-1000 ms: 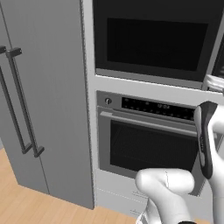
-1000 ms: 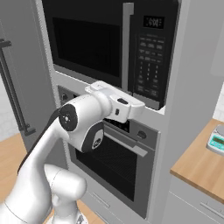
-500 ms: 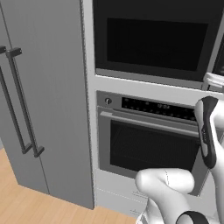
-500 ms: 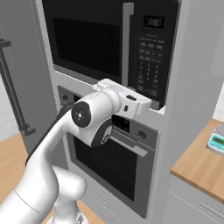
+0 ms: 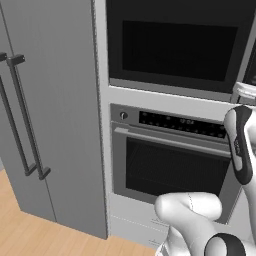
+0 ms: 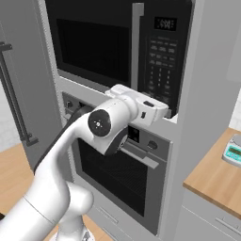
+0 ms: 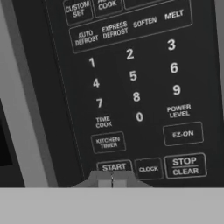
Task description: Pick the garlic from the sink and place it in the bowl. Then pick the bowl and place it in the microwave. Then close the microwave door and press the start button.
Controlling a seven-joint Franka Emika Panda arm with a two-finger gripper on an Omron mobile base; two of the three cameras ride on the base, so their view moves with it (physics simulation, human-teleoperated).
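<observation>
The microwave [image 6: 113, 47] is built in above the oven, and its black windowed door [image 5: 180, 45] stands closed. My gripper [image 7: 112, 179] is shut with nothing in it, its tips pressed together right below the START button [image 7: 113, 166] on the keypad [image 7: 135, 87]. From the right base view, the white hand [image 6: 149, 109] reaches the bottom of the keypad [image 6: 160, 61]. The garlic, the bowl and the sink are out of view.
An oven [image 5: 170, 165] with a knob and a long handle sits under the microwave. A grey fridge [image 5: 50, 115] with dark handles stands to the left. A wooden counter [image 6: 212, 181] with a small scale [image 6: 234, 150] lies to the right.
The arm's elbow has swung up and to the right, and the hand has edged closer to the bottom of the keypad. The door stays closed.
</observation>
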